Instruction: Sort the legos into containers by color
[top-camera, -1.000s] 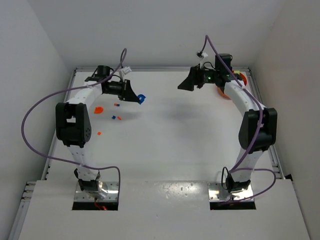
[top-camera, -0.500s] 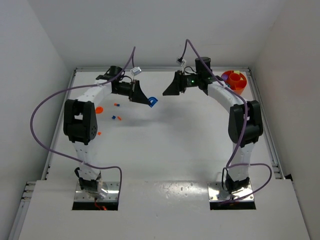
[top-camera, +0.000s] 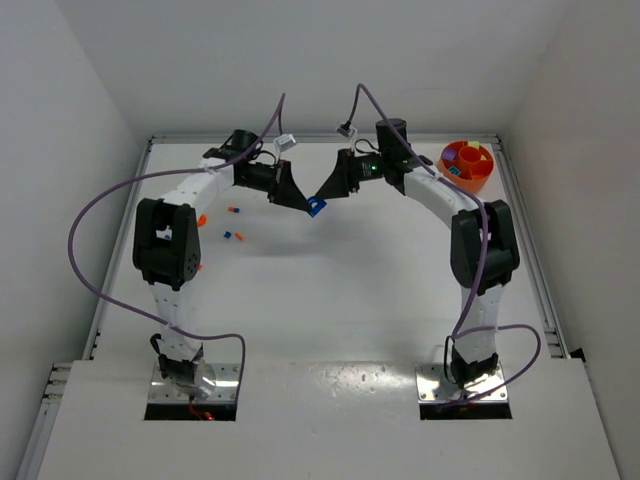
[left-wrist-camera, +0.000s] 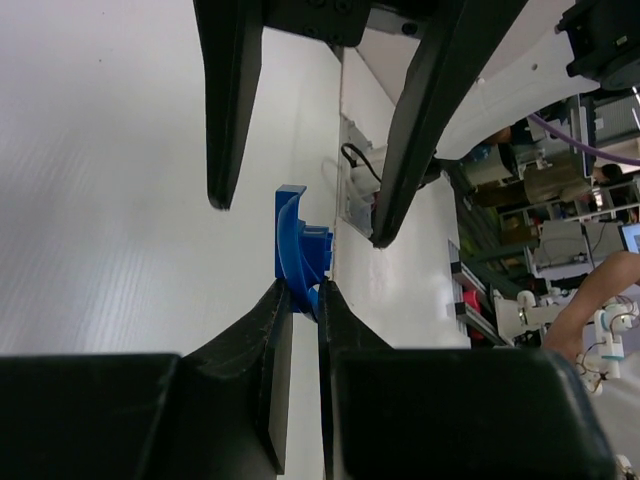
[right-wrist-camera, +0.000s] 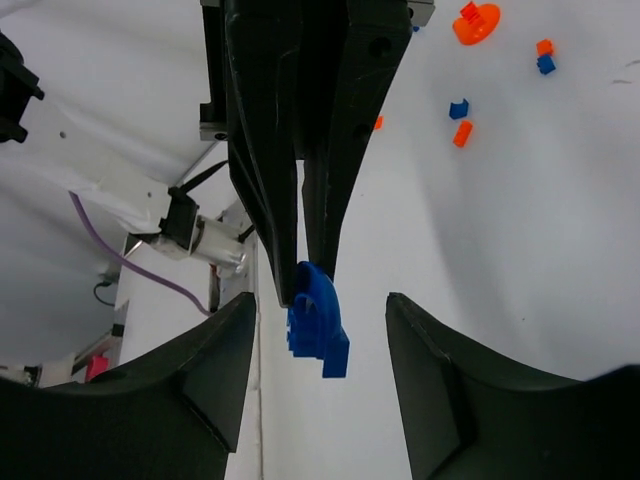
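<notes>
On your left, loose orange and blue bricks (top-camera: 226, 234) lie scattered on the white table (top-camera: 380, 290), near the left arm. The overhead view shows them only as specks. The right wrist camera makes them clearer: an orange disc (right-wrist-camera: 475, 20) and a few small blocks, well apart from the grippers.

Toward the middle, the left gripper (top-camera: 305, 203) is pinched tight on a small blue curved piece (top-camera: 316, 207), held up off the table. Its own wrist camera shows the two fingers nipping one end of the curve. The right wrist camera shows that the piece is rounded at the top and blocky at the bottom. You can tell from the wrist views that it is a brick, not a little bowl.

The right gripper (top-camera: 325, 190) meets it nose to nose. From above the two look merged, but the left wrist view shows the right fingers spread to either side of the piece, not touching it.

At far right stands the orange bowl (top-camera: 482, 176), with coloured bits inside.
</notes>
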